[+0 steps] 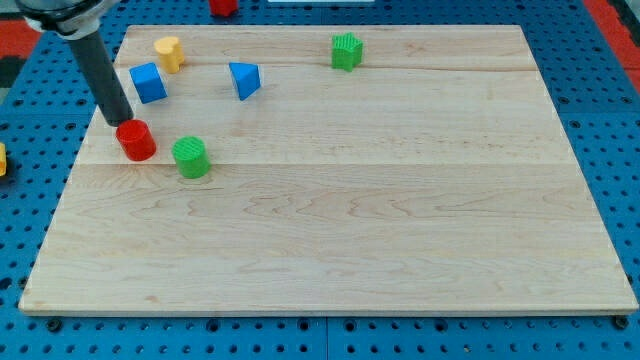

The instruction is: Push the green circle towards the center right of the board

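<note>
The green circle (pixel 190 157) stands on the wooden board (pixel 380 230) at the view's left, a little above mid-height. A red circle (pixel 136 140) sits just to its left, a small gap between them. My tip (pixel 119 122) is at the upper left edge of the red circle, touching or nearly touching it. The dark rod rises from there to the view's top left. The tip is well left of the green circle, with the red circle between them.
A blue cube (pixel 148 82) and a yellow block (pixel 168 53) lie above the tip. A blue triangle (pixel 245 79) is at upper middle-left. A green star-like block (pixel 346 51) is near the top edge. A red object (pixel 223 7) lies off the board at the top.
</note>
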Motion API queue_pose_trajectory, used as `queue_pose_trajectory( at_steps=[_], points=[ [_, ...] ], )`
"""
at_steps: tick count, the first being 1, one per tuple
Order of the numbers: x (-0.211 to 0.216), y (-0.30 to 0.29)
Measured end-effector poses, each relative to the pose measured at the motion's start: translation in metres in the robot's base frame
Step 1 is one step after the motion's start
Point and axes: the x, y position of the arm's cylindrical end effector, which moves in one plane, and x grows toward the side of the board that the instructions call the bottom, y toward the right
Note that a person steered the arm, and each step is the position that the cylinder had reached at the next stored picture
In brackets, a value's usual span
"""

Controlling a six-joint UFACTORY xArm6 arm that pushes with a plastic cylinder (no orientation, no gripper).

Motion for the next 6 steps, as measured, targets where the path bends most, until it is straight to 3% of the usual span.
queue_pose_trajectory(
  at_steps=[1, 4, 5, 6],
  points=[
    [0.0, 0.032],
    [0.0, 0.291],
    [0.005, 0.348],
    [0.04, 0.378]
  ],
)
